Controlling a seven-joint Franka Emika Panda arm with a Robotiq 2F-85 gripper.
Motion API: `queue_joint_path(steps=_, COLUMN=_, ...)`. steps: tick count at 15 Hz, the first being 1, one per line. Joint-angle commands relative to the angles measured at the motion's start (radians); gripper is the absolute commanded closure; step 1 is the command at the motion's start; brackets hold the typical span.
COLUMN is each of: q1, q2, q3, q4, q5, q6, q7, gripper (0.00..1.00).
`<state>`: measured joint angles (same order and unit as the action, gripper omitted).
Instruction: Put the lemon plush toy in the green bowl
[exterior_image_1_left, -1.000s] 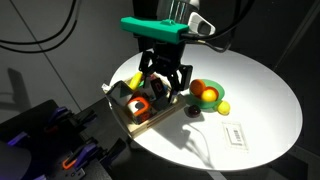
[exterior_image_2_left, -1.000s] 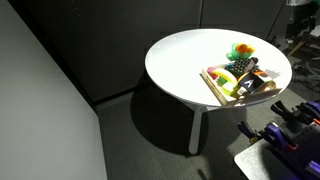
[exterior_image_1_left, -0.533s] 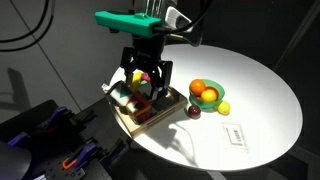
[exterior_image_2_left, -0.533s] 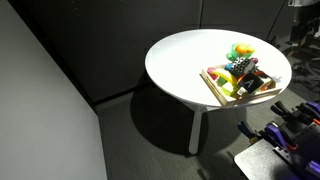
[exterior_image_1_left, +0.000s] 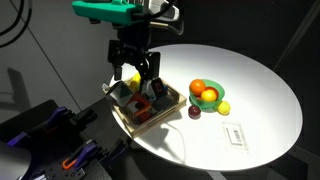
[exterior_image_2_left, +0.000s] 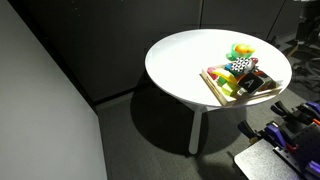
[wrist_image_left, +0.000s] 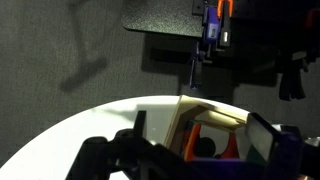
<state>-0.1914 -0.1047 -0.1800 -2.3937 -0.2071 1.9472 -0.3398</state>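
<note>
The green bowl (exterior_image_1_left: 207, 103) sits on the round white table, right of the wooden tray (exterior_image_1_left: 150, 118). It holds a golden-yellow fruit toy (exterior_image_1_left: 211, 97) at the front and a deeper orange fruit toy (exterior_image_1_left: 199, 86) behind it. My gripper (exterior_image_1_left: 135, 80) hangs open and empty over the tray's far left end, well away from the bowl. In the wrist view the open fingers (wrist_image_left: 199, 130) frame the tray (wrist_image_left: 183, 112). The bowl also shows in an exterior view (exterior_image_2_left: 240, 50).
The tray holds several toys, among them a bright yellow one (exterior_image_1_left: 131, 78) below my fingers. A small pale yellow ball (exterior_image_1_left: 223, 107) and a dark purple item (exterior_image_1_left: 193, 112) lie by the bowl. A white card (exterior_image_1_left: 235, 133) lies near the table's front edge.
My gripper has moved left along the tray and risen a little, away from the bowl. It stays open. The toys have not moved.
</note>
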Motion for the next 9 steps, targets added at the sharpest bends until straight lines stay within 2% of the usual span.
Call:
queue_joint_path(steps=1, q1=0.008, q2=-0.066, q3=-0.004, q4=-0.037, q5=-0.022, q6=0.008, q7=-0.010, gripper=0.00)
queue_joint_path(steps=9, q1=0.011, q2=-0.051, q3=-0.007, q4=-0.019, q5=-0.001, q6=-0.003, q7=0.001, gripper=0.00)
